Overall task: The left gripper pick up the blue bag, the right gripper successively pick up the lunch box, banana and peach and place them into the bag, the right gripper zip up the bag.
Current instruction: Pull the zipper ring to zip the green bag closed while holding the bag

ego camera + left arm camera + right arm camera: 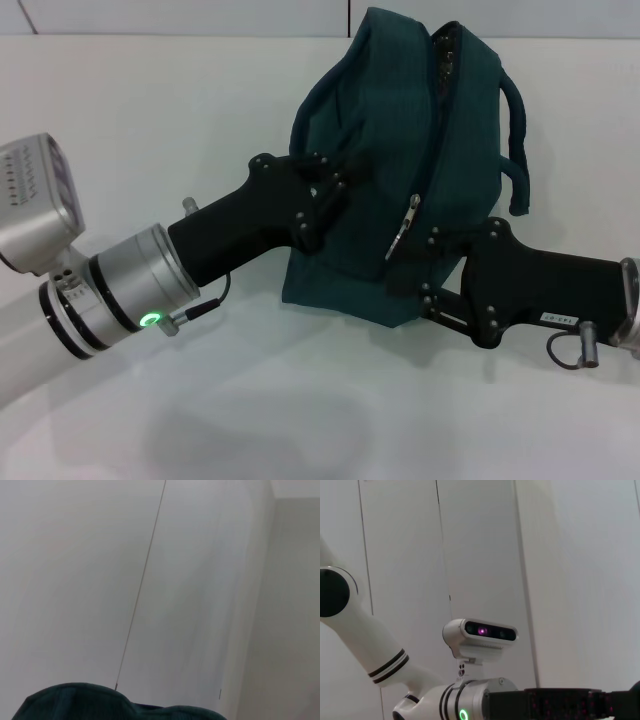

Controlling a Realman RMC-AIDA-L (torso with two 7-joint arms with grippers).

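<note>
Left hand (325, 195) is clamped on the blue bag (400, 170), holding it steady on the bench (150, 110). Right hand (425, 270) presses just under the zipper pull (405, 225); its grip cannot be told

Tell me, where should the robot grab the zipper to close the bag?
Probably by the small metal zipper pull dangling at the front of the blue bag. It hangs free from the fabric, so the right gripper, just beside it, could pinch it from that side.
</note>
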